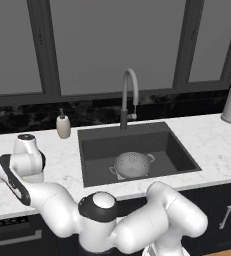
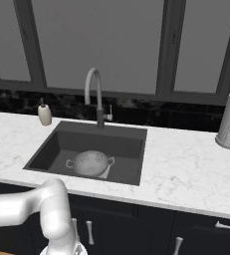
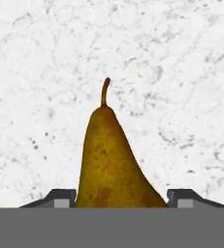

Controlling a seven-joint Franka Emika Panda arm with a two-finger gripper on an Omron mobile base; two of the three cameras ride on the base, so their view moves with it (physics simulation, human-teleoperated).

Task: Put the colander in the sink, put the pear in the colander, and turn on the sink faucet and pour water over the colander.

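Tool astride pear; colander in sink

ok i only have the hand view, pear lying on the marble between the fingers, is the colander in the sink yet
observer: yes, the colander sits upright on the sink floor.
operator: water running
observer: no water shows at the faucet.
operator: anything on the counter near the sink besides my pear
observer: a soap dispenser stands at the back of the counter, just left of the sink.
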